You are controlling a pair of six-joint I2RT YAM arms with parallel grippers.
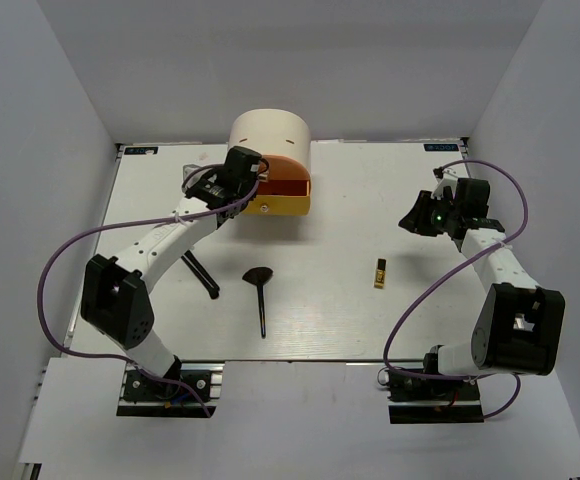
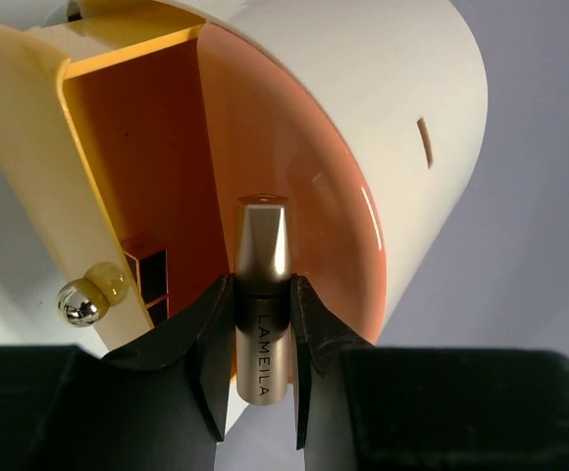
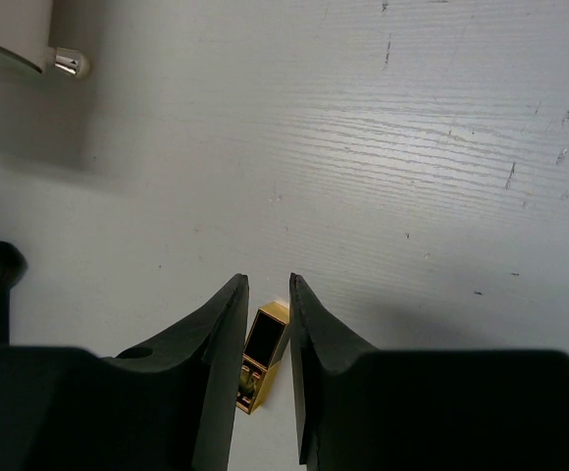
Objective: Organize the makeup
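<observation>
Closest to the left wrist camera, the left gripper (image 2: pixel 263 290) is clamped on the rose-gold tube (image 2: pixel 262 235), a dark jaw pressing each side of its lower half. The tube's tapered end points at the round cream box (image 2: pixel 383 98) and sits just in front of the box's orange drawer (image 2: pixel 137 147), which stands open. Whether the tube touches the drawer cannot be told. A silver knob (image 2: pixel 83 304) shows on the drawer front, left of the tube.

From above, this gripper (image 1: pixel 235 165) hangs at the box's (image 1: pixel 270 128) front left side. On the table (image 1: pixel 350 320), the black fan brush (image 1: pixel 260 300) lies in front of the box with its head toward it. The thin black stick brush (image 1: pixel 202 272) lies in front of the box and to the left, partly under the left arm. One black-and-gold lipstick (image 1: pixel 379 271) lies in front of the box and well to the right.

The right gripper (image 3: pixel 265 285) hovers right of the box with its jaws apart and nothing between them. That lipstick (image 3: pixel 261 348) shows on the table through the gap.
</observation>
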